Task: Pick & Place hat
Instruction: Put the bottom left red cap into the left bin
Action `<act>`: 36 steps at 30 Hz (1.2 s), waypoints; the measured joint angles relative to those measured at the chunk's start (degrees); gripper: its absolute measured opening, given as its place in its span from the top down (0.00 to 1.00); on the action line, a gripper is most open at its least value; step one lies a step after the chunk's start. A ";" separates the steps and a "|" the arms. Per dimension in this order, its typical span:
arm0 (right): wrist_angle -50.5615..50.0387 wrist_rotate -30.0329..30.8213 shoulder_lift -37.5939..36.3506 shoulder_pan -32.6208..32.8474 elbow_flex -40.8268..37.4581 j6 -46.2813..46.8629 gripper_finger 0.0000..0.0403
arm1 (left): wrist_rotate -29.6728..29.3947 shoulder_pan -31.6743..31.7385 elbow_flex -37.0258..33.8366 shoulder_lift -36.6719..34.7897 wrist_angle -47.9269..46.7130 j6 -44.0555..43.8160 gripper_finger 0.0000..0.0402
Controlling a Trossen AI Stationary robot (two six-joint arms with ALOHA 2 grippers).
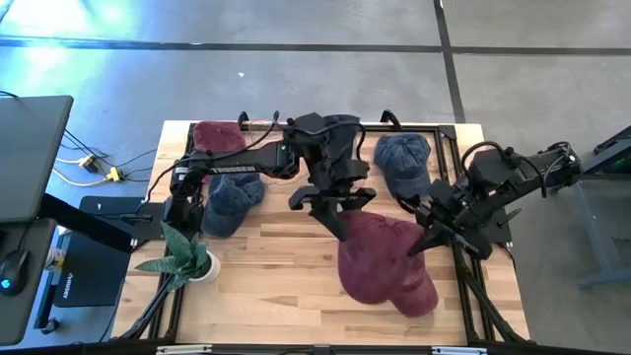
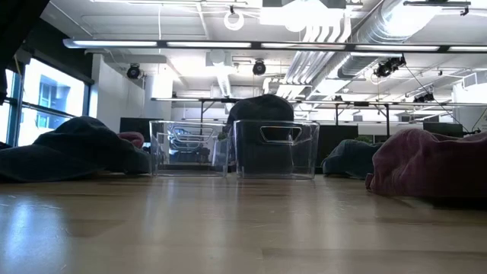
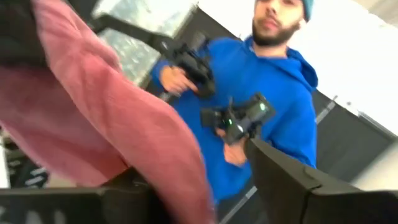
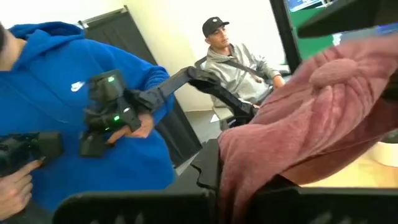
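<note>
A maroon hat (image 1: 385, 261) spreads over the table's near right part; it is held up high, out of the low view. My right gripper (image 1: 426, 237) is shut on the hat's right edge. My left gripper (image 1: 330, 209) reaches in from the left to the hat's far left edge and stands open. In its wrist view the hat's cloth (image 3: 124, 124) passes between the two spread fingers. My left gripper stands open around the hat's far left edge (image 1: 347, 225); whether a finger touches the cloth I cannot tell. My right gripper pinches the hat's right edge (image 4: 249, 177) between its shut fingers, coming about level from the table's right side. The cloth bulges out beyond the fingers and sags slack.
Two blue hats (image 1: 232, 197) (image 1: 404, 163) and a red hat (image 1: 217, 138) lie toward the far edge. Two clear bins (image 2: 190, 148) (image 2: 278, 148) stand at the back, with a dark hat (image 2: 262, 106) above them. A potted plant (image 1: 187, 256) stands at the near left. One man stands and another sits off the table's near side.
</note>
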 joint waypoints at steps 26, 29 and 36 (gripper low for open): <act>0.04 1.10 -1.29 1.84 0.00 -3.01 0.95 | -6.80 0.30 0.00 0.00 2.02 7.71 0.98; 0.11 1.09 -1.29 1.78 0.00 -0.11 0.92 | -6.72 0.30 0.00 0.00 2.02 7.80 0.97; 1.09 -0.57 -1.29 0.22 0.00 9.94 0.71 | -6.85 0.30 0.00 0.00 2.02 8.14 0.99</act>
